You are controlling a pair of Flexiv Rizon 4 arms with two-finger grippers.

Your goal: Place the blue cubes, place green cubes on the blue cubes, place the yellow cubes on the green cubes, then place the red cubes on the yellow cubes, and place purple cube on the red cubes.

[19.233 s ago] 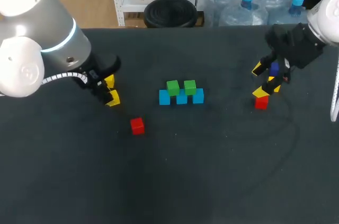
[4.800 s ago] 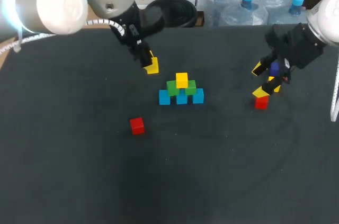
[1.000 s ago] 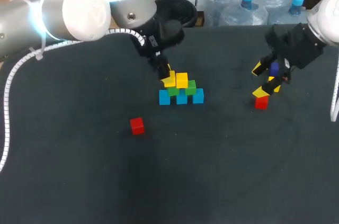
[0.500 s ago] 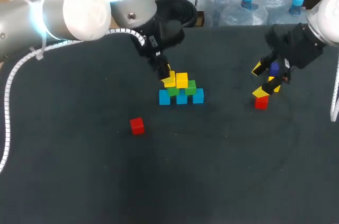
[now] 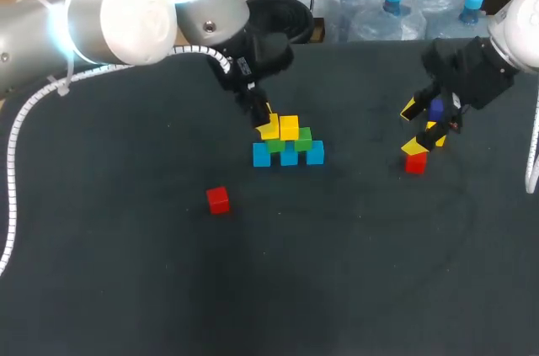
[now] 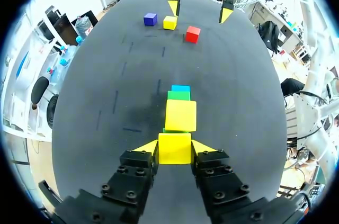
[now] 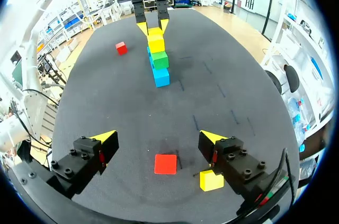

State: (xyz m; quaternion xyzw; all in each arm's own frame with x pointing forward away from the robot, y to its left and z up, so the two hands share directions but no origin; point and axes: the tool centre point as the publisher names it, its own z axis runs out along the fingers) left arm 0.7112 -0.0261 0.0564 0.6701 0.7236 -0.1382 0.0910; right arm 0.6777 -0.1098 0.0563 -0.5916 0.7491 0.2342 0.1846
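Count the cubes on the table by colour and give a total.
blue cubes: 3
green cubes: 2
yellow cubes: 3
red cubes: 2
purple cube: 1
Total: 11

The dark worktop point(image 5: 354, 272) carries three blue cubes point(image 5: 289, 156) slightly apart in a row near its middle. A lone red cube point(image 5: 218, 199) sits toward the left front. Well apart on the right, a second red cube point(image 7: 165, 163), a yellow cube point(image 7: 211, 180) and a purple cube point(image 6: 150, 19) rest near one another.
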